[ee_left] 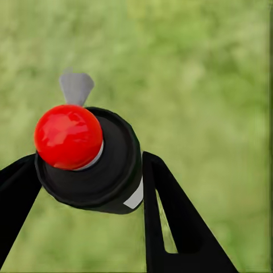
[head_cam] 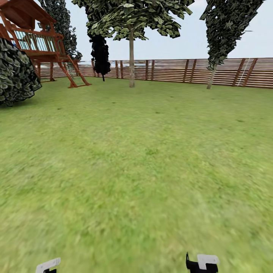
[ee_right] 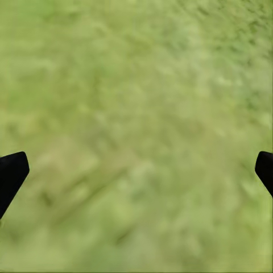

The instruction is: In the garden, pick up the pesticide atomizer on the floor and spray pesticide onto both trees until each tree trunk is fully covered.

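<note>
Lawn [head_cam: 136,170] fills most of my head view, blurred green right up to the slatted wooden fence [head_cam: 197,71] at the far side. The nearest task tree [head_cam: 131,22] stands just in front of that fence, its pale bare trunk [head_cam: 131,60] upright under a spreading crown of jagged leaves. To the right of the tree, a dark narrow tree [head_cam: 227,30] leans on a slanted stem. To the tree's left is a smaller black columnar tree [head_cam: 100,53], and further left a red-brown wooden play tower [head_cam: 38,41] with a ladder, then a round bush [head_cam: 15,72].

My left tool [ee_left: 88,165] is clamped on the pesticide atomizer [ee_left: 114,176]: its two black fingers [ee_left: 165,210] press against either side of the dark round body. From this end-on angle I see a red knob on it, a grey spout beyond the knob and a pale patch of label by one finger. Grass lies blurred behind it.

My right tool [ee_right: 140,165] is spread wide apart, holding nothing, its black tips at the view's edges over grass. Both tools sit low in the head view, well short of the tree.
</note>
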Tool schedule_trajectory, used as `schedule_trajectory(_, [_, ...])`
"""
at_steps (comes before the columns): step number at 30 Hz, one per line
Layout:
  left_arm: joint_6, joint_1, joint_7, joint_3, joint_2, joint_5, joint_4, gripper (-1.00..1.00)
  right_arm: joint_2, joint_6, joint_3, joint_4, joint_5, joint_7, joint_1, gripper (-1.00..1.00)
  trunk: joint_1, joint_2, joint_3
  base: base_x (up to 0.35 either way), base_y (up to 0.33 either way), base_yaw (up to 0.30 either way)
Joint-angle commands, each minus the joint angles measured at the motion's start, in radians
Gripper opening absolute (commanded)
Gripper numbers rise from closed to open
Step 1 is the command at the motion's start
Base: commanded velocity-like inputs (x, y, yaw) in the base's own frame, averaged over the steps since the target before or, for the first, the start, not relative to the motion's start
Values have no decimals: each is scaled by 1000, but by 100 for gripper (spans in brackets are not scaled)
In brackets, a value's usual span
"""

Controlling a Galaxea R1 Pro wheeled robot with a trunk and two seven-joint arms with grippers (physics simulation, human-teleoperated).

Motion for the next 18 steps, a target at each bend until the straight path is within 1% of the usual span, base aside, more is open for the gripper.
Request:
schedule_trajectory(1, [-2,0,4,-8,0,4,0,-100,0,-1,-4,1,11,-6,-1,100,0,0,-1,338,0,0])
schedule_trajectory(18, [-2,0,4,-8,0,4,0,-100,1,-1,-5,1,11,-6,-1,100,0,0,-1,338,0,0])
